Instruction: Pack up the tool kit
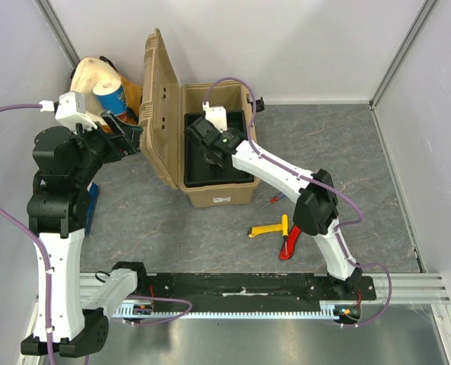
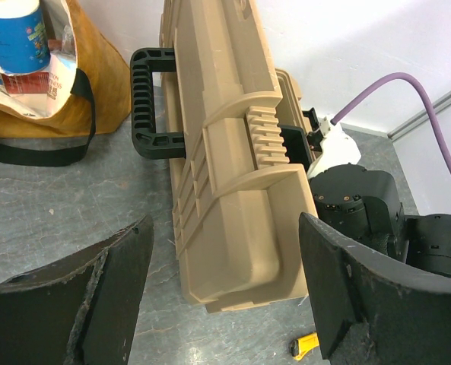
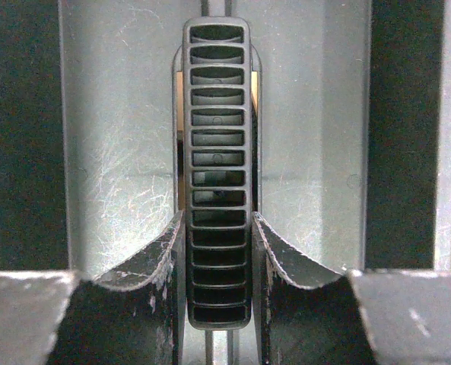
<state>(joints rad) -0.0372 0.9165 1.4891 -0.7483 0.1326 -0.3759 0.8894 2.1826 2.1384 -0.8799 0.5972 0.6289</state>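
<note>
Table top [image 1: 172, 228]: grey, with a pale marble pattern, flat and matt; it reaches to the walls.
Far wall [image 1: 301, 38]: plain white.
Left wall [image 1: 8, 61]: white, slightly shaded.
Right wall [image 1: 438, 152]: white, plain.
Corner posts: one thin metal post in the far left corner [image 1: 58, 30], one in the far right corner [image 1: 401, 49].
Near edge: a silver rail [image 1: 415, 283] across the table, then a shiny metal sheet [image 1: 233, 342].
Light: soft and even, weak shadows.
</note>
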